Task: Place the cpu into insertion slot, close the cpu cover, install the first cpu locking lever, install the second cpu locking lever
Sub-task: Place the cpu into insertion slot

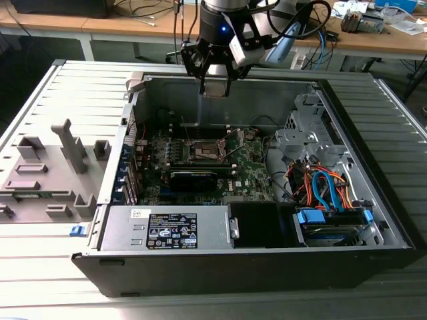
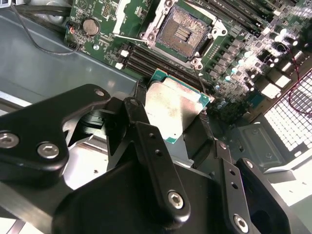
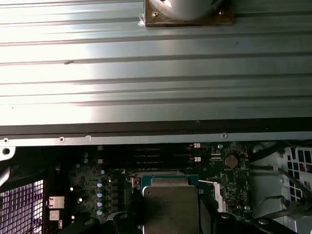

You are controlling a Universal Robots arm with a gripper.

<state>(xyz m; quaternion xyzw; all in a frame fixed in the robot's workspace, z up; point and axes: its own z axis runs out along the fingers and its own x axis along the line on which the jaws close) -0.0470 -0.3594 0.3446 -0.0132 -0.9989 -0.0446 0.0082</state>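
Note:
My gripper (image 1: pixel 215 81) hangs over the rear wall of the open computer case, shut on the cpu (image 1: pixel 215 88). In both wrist views the cpu (image 2: pixel 171 108) (image 3: pixel 170 208) is a flat silver-topped chip with a green rim, clamped between black fingers (image 2: pixel 146 131). On the motherboard below lies the insertion slot (image 2: pixel 183 31) (image 1: pixel 207 152), uncovered, with its dark brownish contact field showing. The cpu cover (image 2: pixel 127 17) stands swung up beside the slot. A thin wire lever (image 2: pixel 130 37) sticks out next to the slot. The cpu is well above the slot and apart from it.
A grey power supply box (image 1: pixel 167 230) fills the case's front. Orange and blue cables (image 1: pixel 323 187) and a drive (image 1: pixel 331 223) sit at the exterior view's right. A long black card (image 1: pixel 193 179) lies just in front of the slot. A grey fixture (image 1: pixel 47 173) stands outside the case.

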